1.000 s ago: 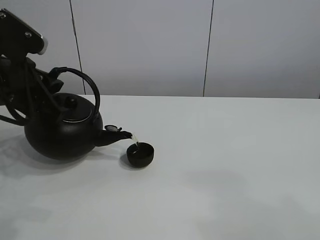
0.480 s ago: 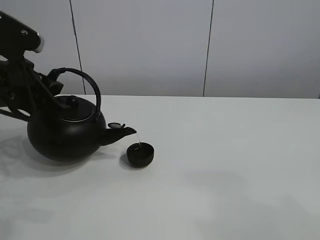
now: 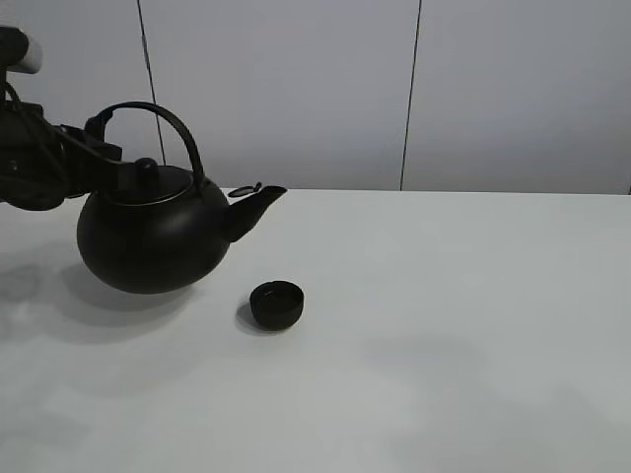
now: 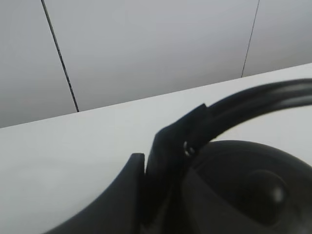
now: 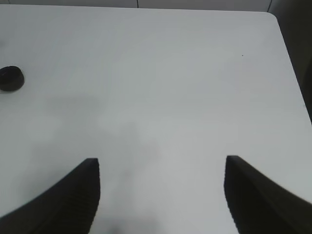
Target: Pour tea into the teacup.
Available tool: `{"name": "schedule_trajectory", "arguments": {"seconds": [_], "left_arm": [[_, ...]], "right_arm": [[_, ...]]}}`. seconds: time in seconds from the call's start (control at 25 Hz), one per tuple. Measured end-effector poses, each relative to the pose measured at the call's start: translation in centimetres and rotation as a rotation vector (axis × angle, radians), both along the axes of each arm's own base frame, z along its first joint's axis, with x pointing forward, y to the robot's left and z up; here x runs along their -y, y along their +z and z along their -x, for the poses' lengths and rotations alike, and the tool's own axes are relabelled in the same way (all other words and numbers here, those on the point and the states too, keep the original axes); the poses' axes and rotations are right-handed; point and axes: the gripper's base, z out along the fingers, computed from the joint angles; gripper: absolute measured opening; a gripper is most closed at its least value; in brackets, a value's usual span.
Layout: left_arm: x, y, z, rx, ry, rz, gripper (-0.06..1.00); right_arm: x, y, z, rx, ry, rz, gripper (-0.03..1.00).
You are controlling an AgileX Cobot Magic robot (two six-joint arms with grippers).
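Left wrist view: left jaws clenched on the arched handle (image 4: 253, 100) near its lower end, so the kettle (image 3: 148, 236) hangs from that single grip. Body upright, seemingly clear of the surface (image 3: 473, 325); spout (image 3: 258, 202) raised, no stream showing, probably held level to keep the tea in. The teacup (image 3: 276, 304) stands on the surface close by on the spout side, not touching. Right wrist view: right jaws spread, grasping nothing, parked well apart from the teacup.
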Motion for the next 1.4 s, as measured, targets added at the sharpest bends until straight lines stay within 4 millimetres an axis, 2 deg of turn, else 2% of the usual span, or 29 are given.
{"name": "schedule_trajectory", "arguments": {"seconds": [0.28, 0.44, 0.6, 0.84, 1.04, 1.4], "left_arm": [[-2.4, -0.2, -0.2, -0.003, -0.001, 0.056, 0.11], [-4.1, -1.0, 1.2, 0.008, 0.039, 0.083, 0.11], [-5.3, -2.0, 2.6, 0.006, 0.054, 0.024, 0.11], [-5.7, -2.6, 3.6, 0.033, 0.038, -0.128, 0.11], [-5.9, -2.5, 3.5, 0.045, 0.066, -0.12, 0.11], [-4.8, -2.5, 3.7, 0.038, 0.072, -0.097, 0.11]], "right_arm": [[0.0, 0.0, 0.0, 0.0, 0.0, 0.0, 0.49], [0.0, 0.0, 0.0, 0.0, 0.0, 0.0, 0.49], [0.0, 0.0, 0.0, 0.0, 0.0, 0.0, 0.49], [0.0, 0.0, 0.0, 0.0, 0.0, 0.0, 0.49], [0.0, 0.0, 0.0, 0.0, 0.0, 0.0, 0.49], [0.0, 0.0, 0.0, 0.0, 0.0, 0.0, 0.49]]}}
